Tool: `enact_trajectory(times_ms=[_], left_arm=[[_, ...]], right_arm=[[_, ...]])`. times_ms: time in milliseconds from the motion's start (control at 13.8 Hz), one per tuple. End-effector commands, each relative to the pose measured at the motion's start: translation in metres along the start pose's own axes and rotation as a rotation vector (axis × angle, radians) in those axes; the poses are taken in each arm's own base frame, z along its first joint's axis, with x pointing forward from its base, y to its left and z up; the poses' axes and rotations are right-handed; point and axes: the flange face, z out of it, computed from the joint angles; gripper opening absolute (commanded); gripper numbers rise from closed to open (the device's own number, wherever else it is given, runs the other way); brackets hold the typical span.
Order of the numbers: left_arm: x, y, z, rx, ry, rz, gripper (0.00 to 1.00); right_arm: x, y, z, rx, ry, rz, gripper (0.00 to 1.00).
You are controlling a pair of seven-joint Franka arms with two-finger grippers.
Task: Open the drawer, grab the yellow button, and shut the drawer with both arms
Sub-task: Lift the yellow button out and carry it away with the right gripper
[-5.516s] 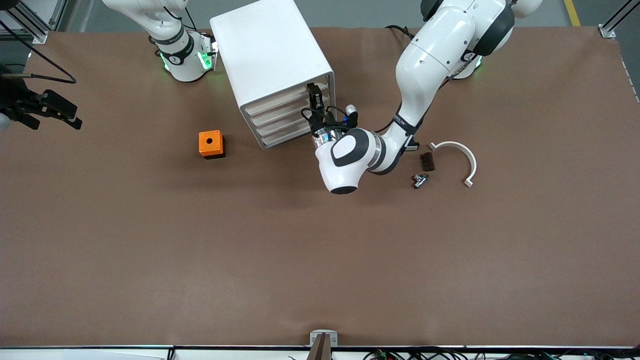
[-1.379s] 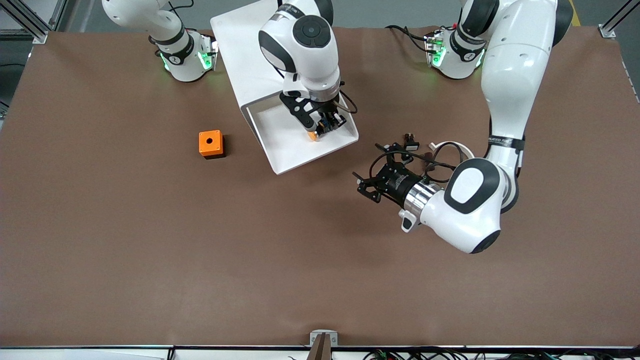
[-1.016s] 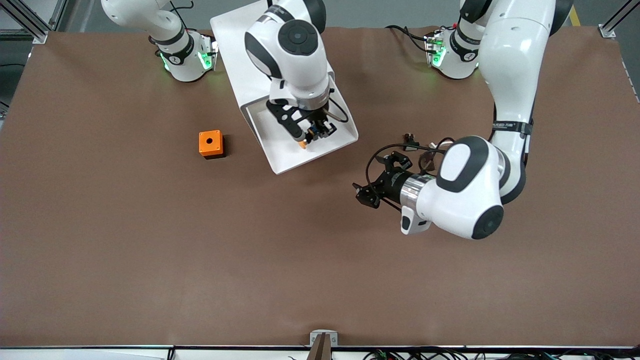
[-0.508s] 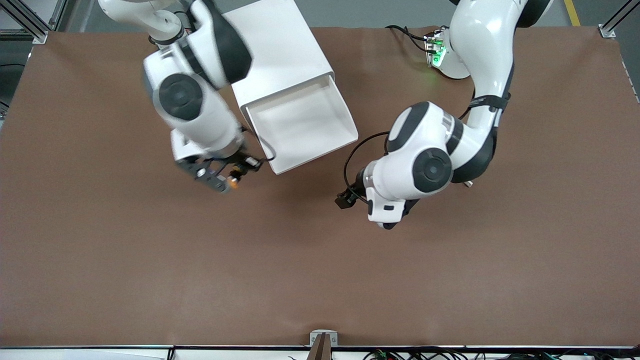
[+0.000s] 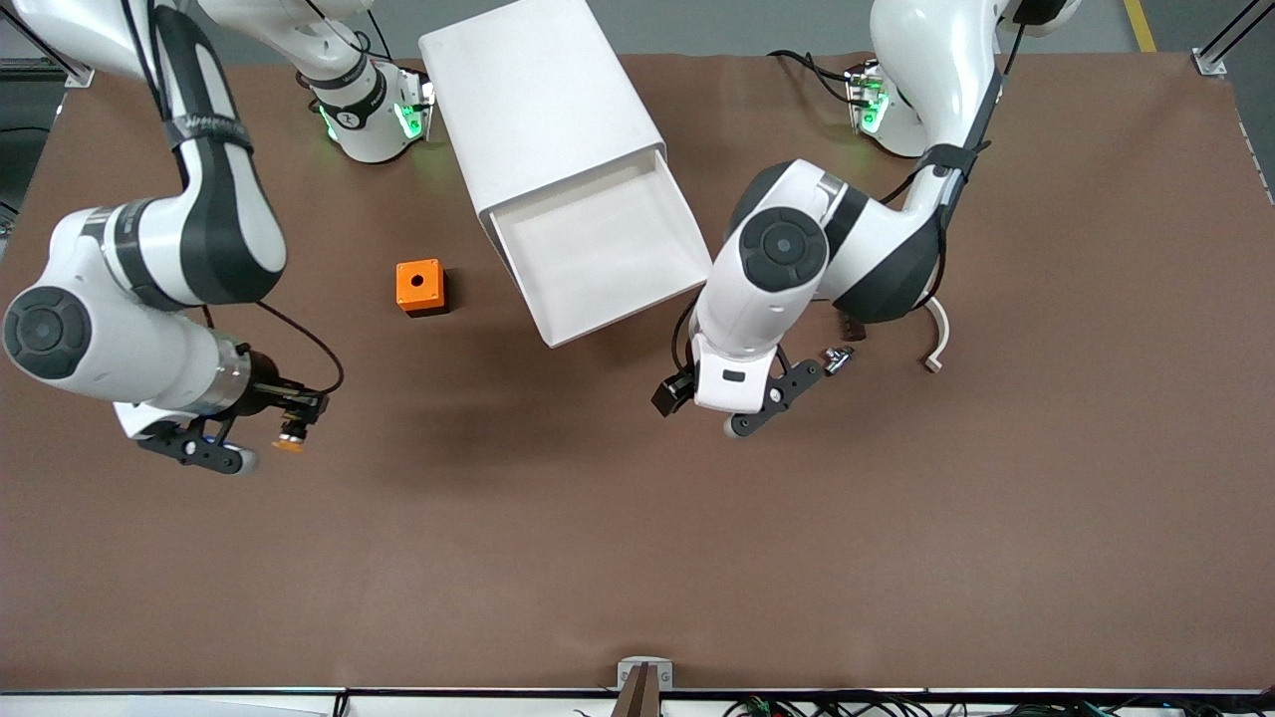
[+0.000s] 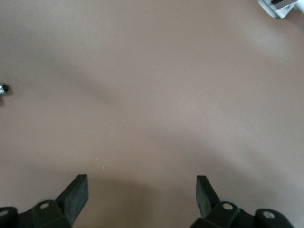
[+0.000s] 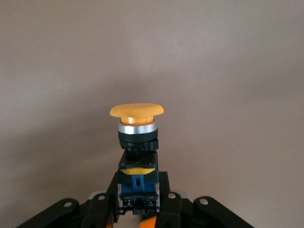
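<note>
The drawer (image 5: 598,249), uppermost in the white cabinet (image 5: 543,100), stands pulled out, its tray bare. My right gripper (image 5: 290,426) hangs over bare table toward the right arm's end, shut on the button (image 5: 289,441). In the right wrist view the button (image 7: 137,137) sticks out from the right gripper (image 7: 137,190), orange cap outermost, with the fingers (image 7: 165,190) clamped on its blue body. My left gripper (image 5: 687,396) points down over bare table just off the open drawer's front corner. In its wrist view the left gripper (image 6: 141,183) is open and holds nothing.
An orange box with a round hole (image 5: 420,286) sits beside the cabinet toward the right arm's end. Under the left arm's elbow lie a small black part (image 5: 850,324), a metal part (image 5: 837,357) and a white curved piece (image 5: 936,334).
My right gripper lifted the button out of the drawer and swung it away toward the right arm's end. The left arm folded in, bringing its open gripper near the drawer's front corner.
</note>
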Motion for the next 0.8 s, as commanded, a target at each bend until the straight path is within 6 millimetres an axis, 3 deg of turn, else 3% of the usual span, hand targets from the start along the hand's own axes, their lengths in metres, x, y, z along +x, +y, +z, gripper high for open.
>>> enact_trajectory(times_ms=[0,435,726], left_arm=[[-0.020,-0.022,0.003,0.000,0.056,0.004,1.00],[-0.061,-0.019,0.026,0.040,0.060,0.012,1.00],[-0.081,-0.019,0.042,0.066,0.052,0.043,1.00]], right_arm=[[0.012,0.046,0.030,-0.003,0.037,-0.084,0.00],[0.051,0.132,0.098,-0.004,0.043,-0.144,0.00],[0.060,0.158,0.138,-0.004,0.034,-0.129,0.00]])
